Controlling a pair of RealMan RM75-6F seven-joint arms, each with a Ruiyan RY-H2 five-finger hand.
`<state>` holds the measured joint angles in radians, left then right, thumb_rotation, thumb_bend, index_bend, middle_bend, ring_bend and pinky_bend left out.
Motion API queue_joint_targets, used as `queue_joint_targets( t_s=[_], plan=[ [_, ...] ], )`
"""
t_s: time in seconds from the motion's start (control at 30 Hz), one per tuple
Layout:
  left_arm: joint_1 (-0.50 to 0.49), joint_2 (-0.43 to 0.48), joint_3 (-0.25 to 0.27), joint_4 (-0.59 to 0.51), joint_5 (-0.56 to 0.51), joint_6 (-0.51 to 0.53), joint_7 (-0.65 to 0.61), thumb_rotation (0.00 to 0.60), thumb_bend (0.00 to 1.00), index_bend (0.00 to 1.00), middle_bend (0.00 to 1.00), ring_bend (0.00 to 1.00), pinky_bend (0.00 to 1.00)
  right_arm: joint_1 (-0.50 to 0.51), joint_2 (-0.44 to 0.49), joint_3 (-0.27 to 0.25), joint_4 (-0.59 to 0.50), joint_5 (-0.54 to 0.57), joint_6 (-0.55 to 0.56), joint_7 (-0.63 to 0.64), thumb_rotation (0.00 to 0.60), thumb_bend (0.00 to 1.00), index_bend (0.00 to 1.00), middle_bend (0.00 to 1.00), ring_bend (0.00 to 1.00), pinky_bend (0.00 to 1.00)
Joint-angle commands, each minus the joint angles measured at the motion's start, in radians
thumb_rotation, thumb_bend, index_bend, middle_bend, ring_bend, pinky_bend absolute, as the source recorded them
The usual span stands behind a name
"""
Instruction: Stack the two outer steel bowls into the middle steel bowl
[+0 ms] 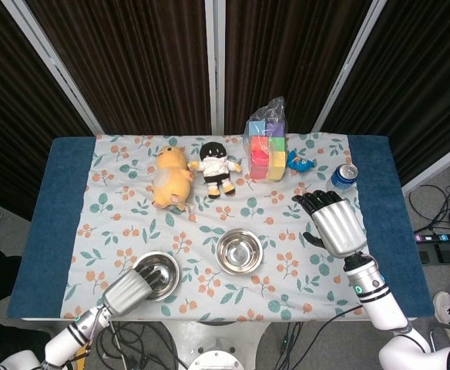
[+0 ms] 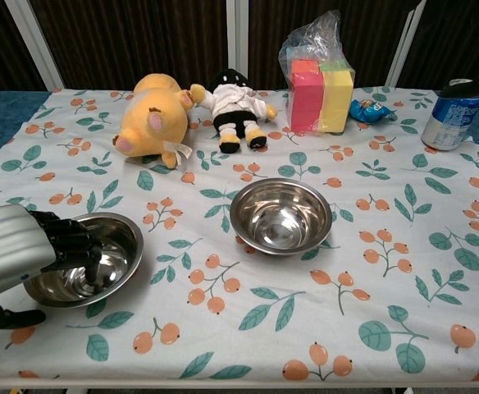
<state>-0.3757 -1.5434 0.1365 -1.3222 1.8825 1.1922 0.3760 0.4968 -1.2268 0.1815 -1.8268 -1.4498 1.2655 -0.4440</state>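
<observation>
My left hand: fingers curled over the rim of the round shiny steel bowl, not yet gripping it.
My right hand: open, fingers spread, beside the blue soda can.
Middle steel bowl: right of my left hand.

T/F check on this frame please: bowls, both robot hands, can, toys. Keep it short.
1. The left robot hand has its fingers inside the left bowl. True.
2. The middle bowl already has another bowl nested in it. False: it sits empty.
3. The right robot hand holds the soda can. False: it holds nothing, fingers apart, and the can stands on the table just beyond its fingertips.
4. The yellow plush lies beside the small doll at the far side. True.
5. The bag of colored blocks lies between the two bowls. False: it stands at the far edge, near the blue wrapper.
</observation>
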Motion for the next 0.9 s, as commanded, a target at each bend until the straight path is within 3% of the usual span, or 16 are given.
queue_joint_targets(
  t_s=[0.03, 0.23, 0.57, 0.9],
  plan=[
    [-0.007, -0.029, -0.001, 0.047, 0.033, 0.041, 0.016, 0.600, 0.22, 0.53, 0.56, 0.39, 0.48, -0.001, 0.000, 0.000, 0.008, 0.004, 0.000, 0.009, 0.600, 0.00, 0.28, 0.36, 0.31, 0.39],
    [-0.018, -0.083, 0.008, 0.143, 0.072, 0.078, 0.025, 0.600, 0.23, 0.62, 0.62, 0.44, 0.52, -0.001, 0.001, 0.003, 0.021, 0.008, 0.001, 0.028, 0.600, 0.00, 0.28, 0.36, 0.31, 0.38],
    [-0.023, -0.160, 0.030, 0.291, 0.107, 0.147, -0.007, 0.600, 0.26, 0.67, 0.67, 0.49, 0.54, -0.006, 0.007, 0.002, 0.037, 0.019, 0.004, 0.049, 0.600, 0.00, 0.28, 0.36, 0.31, 0.38],
    [-0.023, -0.195, 0.042, 0.362, 0.114, 0.210, -0.046, 0.600, 0.29, 0.71, 0.71, 0.57, 0.59, -0.010, 0.004, -0.003, 0.049, 0.024, 0.004, 0.058, 0.600, 0.00, 0.28, 0.36, 0.31, 0.38]
  ],
)
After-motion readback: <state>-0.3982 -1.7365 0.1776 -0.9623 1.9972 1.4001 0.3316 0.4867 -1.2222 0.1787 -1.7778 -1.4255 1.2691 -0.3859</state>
